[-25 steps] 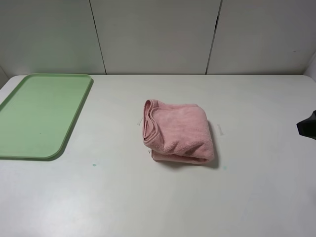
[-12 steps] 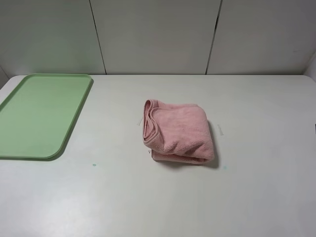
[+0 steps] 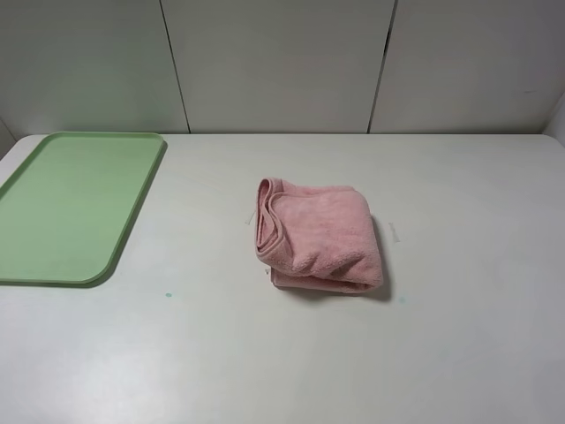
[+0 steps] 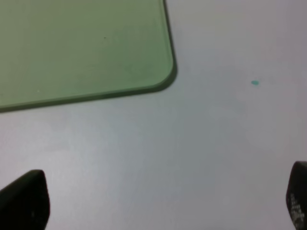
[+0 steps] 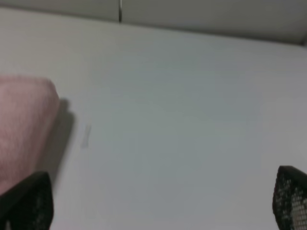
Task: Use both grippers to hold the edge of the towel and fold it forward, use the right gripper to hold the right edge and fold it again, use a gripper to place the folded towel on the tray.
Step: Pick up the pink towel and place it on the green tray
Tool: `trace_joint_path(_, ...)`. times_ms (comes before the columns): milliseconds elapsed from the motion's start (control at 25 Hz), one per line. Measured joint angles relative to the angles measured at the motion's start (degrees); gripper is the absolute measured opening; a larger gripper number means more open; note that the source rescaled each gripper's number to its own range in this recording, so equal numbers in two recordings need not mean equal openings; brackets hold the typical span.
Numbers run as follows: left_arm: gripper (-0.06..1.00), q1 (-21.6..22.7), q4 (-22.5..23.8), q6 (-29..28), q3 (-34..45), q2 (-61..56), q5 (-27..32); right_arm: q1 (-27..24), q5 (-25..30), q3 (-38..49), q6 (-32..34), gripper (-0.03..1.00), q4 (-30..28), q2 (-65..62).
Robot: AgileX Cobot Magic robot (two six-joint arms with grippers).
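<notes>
We log the pink towel (image 3: 320,234) folded at the middle of the bench (image 3: 468,353), well apart from the green tray (image 3: 71,212) by the far-left corner, with left gripper (image 4: 160,201) and right gripper (image 5: 158,203) both spread wide and empty; we judge that pinching only its top layers would let it unfold in transit.

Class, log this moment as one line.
stage: folds done, placement pending | pink towel: folded, on table | green tray: without towel | left gripper: open | right gripper: open
</notes>
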Motion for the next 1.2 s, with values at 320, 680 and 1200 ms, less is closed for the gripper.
trace_joint_path(320,0.99,0.00,0.00,0.00,0.00,0.00,0.00,0.00,-0.21,0.20,0.00,1.00,0.43,-10.26)
trace_joint_path(680,0.99,0.00,0.00,0.00,0.00,0.00,0.00,0.00,0.73,0.08,0.00,1.00,1.47,-15.44)
trace_joint_path(1200,0.99,0.00,0.00,0.00,0.00,0.00,0.00,0.00,12.11,-0.49,-0.97,1.00,2.34,-15.55)
